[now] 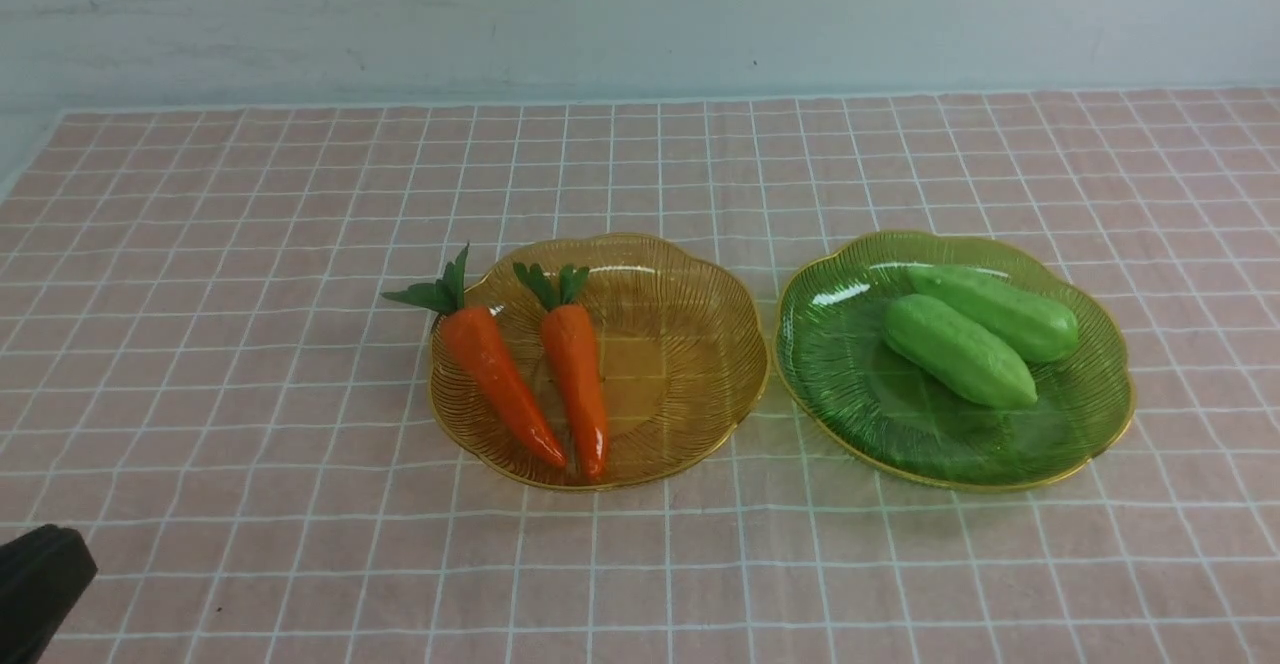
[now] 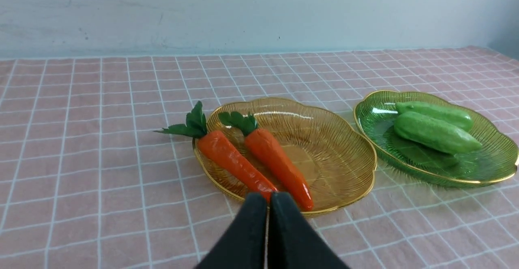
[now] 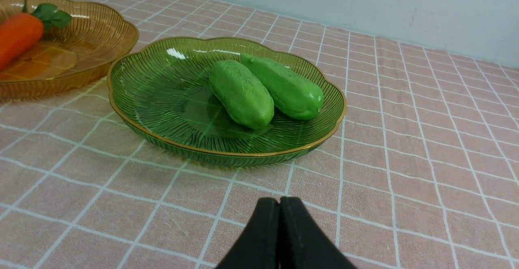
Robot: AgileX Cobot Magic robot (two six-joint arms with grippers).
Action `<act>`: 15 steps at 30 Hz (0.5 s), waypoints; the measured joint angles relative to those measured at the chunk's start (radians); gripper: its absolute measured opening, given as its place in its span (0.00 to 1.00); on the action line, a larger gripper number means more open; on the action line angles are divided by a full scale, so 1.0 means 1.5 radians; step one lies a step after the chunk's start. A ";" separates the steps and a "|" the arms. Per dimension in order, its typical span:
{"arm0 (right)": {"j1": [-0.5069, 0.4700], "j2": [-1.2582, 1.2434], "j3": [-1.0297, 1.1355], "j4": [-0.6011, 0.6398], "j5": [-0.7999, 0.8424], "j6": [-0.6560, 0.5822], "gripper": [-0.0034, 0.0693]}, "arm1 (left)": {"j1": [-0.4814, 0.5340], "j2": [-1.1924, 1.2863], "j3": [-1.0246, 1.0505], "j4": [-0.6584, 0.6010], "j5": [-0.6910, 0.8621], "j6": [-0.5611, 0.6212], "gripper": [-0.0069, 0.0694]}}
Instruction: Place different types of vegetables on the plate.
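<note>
Two orange carrots (image 1: 500,379) (image 1: 578,369) with green tops lie side by side in the left part of the amber glass plate (image 1: 680,344); the left one's leaves hang over the rim. Two light-green cucumbers (image 1: 958,349) (image 1: 1000,311) lie together in the green glass plate (image 1: 860,394). My left gripper (image 2: 268,198) is shut and empty, just in front of the amber plate's near rim. My right gripper (image 3: 279,202) is shut and empty, over the cloth in front of the green plate (image 3: 162,99). In the front view only a black part of the left arm (image 1: 40,584) shows.
A pink cloth with a white grid (image 1: 640,564) covers the table. A pale wall (image 1: 640,14) stands behind the far edge. The two plates sit close together, almost touching.
</note>
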 joint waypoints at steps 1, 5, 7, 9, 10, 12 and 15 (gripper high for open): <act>0.000 0.000 0.000 0.000 0.000 0.000 0.03 | 0.000 0.000 0.008 0.002 -0.006 0.008 0.09; 0.000 0.000 0.000 0.000 0.001 0.000 0.03 | 0.004 0.000 0.080 0.014 -0.057 0.055 0.09; 0.000 0.000 0.000 0.000 0.001 0.000 0.03 | 0.011 -0.002 0.109 0.013 -0.078 0.067 0.09; 0.000 0.000 0.000 0.000 0.001 0.000 0.03 | 0.023 -0.011 0.143 0.013 -0.099 0.072 0.09; 0.000 0.000 0.000 0.000 0.001 0.000 0.03 | 0.032 -0.025 0.166 0.015 -0.109 0.075 0.09; 0.000 0.000 0.000 0.000 0.001 0.000 0.03 | 0.049 -0.057 0.206 0.026 -0.119 0.076 0.09; 0.000 0.000 0.000 0.000 0.001 0.000 0.03 | 0.069 -0.095 0.240 0.039 -0.118 0.077 0.09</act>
